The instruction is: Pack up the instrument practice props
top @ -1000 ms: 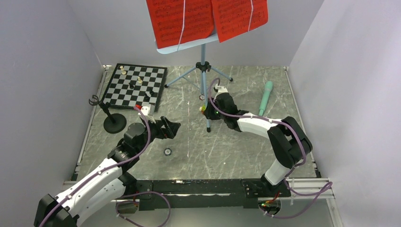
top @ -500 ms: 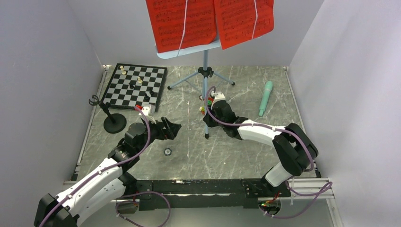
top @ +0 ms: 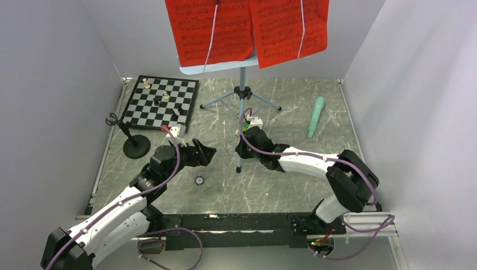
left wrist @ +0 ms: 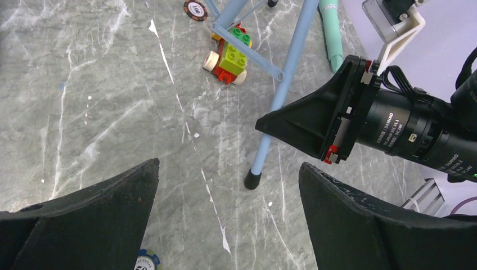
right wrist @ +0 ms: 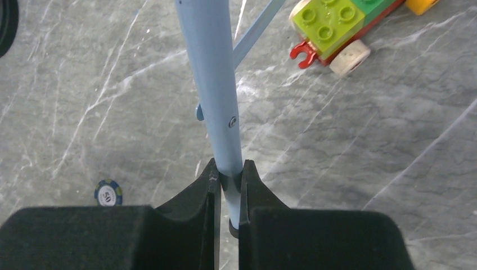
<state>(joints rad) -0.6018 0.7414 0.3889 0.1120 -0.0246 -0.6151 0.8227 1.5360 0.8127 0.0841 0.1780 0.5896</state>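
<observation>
The light blue music stand [top: 242,93] stands on its tripod at the back, with red sheet-music pages [top: 209,31] on its desk. My right gripper [top: 242,147] [right wrist: 228,169] is shut on the tripod's near leg [right wrist: 214,84], just above its black foot [left wrist: 251,179]. My left gripper [top: 205,153] [left wrist: 228,185] is open and holds nothing; it hangs over bare table left of that leg. The mint-green microphone [top: 316,117] lies at the right. At the left stands the black round-base mic stand [top: 136,147].
A chessboard [top: 162,102] with pieces lies at the back left. A multicoloured block toy [right wrist: 337,22] sits under the tripod, beside the gripped leg. A poker chip [top: 199,180] lies near the left gripper, another [left wrist: 195,9] by the tripod. White walls close in three sides.
The right gripper closed on the tripod's near leg. The stand has shifted left and toward the arms, its foot now nearer. The left arm has barely moved.
</observation>
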